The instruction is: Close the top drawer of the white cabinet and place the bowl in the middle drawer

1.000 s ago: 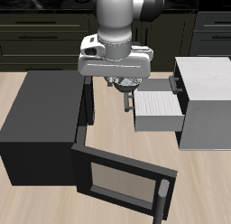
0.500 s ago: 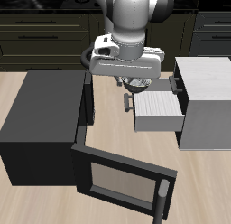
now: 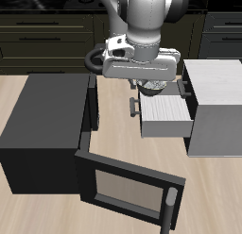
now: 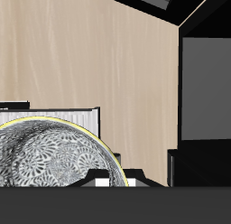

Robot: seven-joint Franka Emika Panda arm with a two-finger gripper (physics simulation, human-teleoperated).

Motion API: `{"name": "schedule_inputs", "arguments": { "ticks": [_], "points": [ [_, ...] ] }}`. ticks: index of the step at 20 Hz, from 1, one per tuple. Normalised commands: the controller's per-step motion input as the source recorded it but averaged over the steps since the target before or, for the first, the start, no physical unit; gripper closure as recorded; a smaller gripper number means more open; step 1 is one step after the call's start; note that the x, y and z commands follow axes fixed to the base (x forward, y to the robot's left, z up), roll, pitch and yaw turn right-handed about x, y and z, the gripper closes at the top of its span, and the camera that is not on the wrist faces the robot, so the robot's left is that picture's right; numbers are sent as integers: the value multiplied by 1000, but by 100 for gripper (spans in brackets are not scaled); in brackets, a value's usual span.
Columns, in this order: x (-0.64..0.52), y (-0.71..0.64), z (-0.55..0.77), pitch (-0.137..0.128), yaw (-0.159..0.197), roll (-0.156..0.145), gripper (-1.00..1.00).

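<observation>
— Two fingers, and what are they doing?

— The gripper (image 3: 146, 90) is clamped on the bowl (image 3: 151, 86), which hangs in the air under the hand. In the wrist view the bowl (image 4: 45, 155) sits right up against the camera, its speckled inside facing it, with a thin bright rim around it.

— Where is that over the table?

— Above the back end of a pulled-out drawer (image 3: 170, 113) of the white cabinet (image 3: 219, 87), not touching it. That drawer sticks well out, its dark handle at the end away from the cabinet.

— And the top drawer?

— The top drawer (image 3: 188, 84) sits one level higher, its short dark handle close to the cabinet's face. Whether it is pushed fully home cannot be told from here.

— Anything else around?

— A black box (image 3: 43, 125) stands on the wooden table (image 3: 113, 134) beside the cabinet, well apart from it. Its glass door (image 3: 128, 186) swings wide open toward the table's front edge.
</observation>
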Motion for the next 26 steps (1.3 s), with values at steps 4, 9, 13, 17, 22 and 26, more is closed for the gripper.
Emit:
{"name": "schedule_inputs", "arguments": {
  "ticks": [4,9,13,17,22,26],
  "points": [
    [-37,134,-32,-6,24,1,100],
    [7,74,-29,0,-3,8,100],
    [-36,212,-23,-10,11,5,100],
    [30,168,-53,0,8,13,100],
    [37,200,-127,15,-4,25,100],
    [51,151,-164,20,17,29,100]
  ]
}}
